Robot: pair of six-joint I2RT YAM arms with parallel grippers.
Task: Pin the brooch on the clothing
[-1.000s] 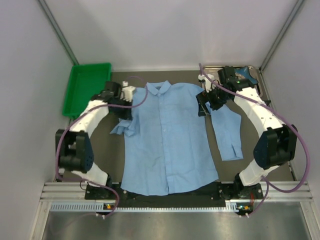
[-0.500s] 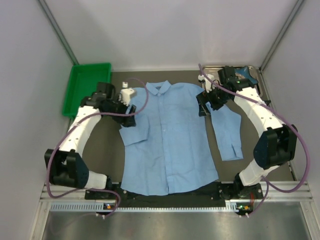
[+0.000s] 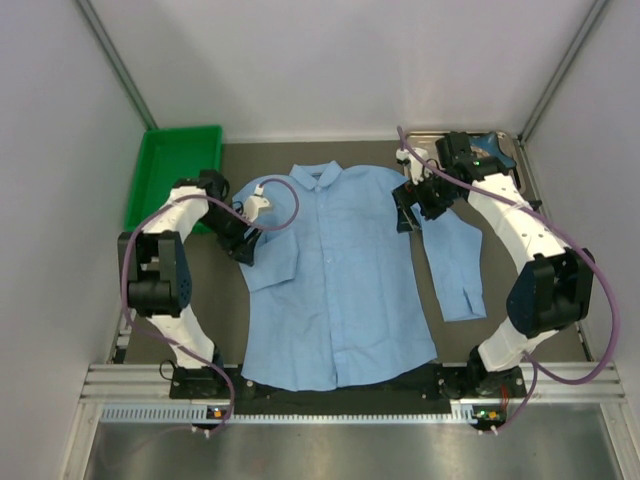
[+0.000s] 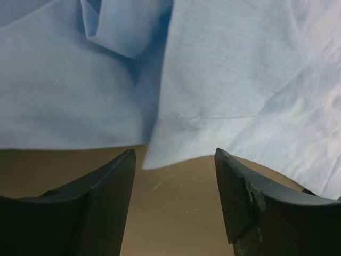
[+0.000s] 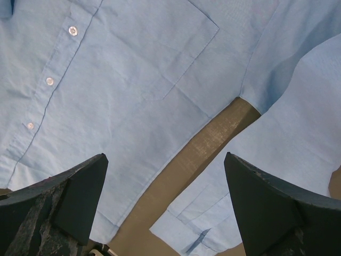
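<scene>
The clothing [image 3: 335,280], a light blue button-up shirt, lies flat and front-up in the middle of the table. Its left sleeve is folded in against the body and its right sleeve lies straight. My left gripper [image 3: 243,250] hangs open and empty at the folded sleeve's edge. In the left wrist view the sleeve hem [image 4: 176,144] ends just ahead of that gripper [image 4: 173,154], over bare table. My right gripper [image 3: 403,218] is open above the gap between the shirt's body and right sleeve. The right wrist view shows the chest pocket [image 5: 176,58] beyond the right gripper [image 5: 165,157]. The brooch is out of view.
A green tray [image 3: 175,175] sits at the back left. At the back right a metal tray [image 3: 514,152] holds a blue dish [image 3: 490,143], behind my right arm. Enclosure walls stand close on both sides.
My left gripper has opened and let go of the bunched left sleeve, which now lies folded against the shirt. The left arm's elbow swung round. The right arm has not moved.
</scene>
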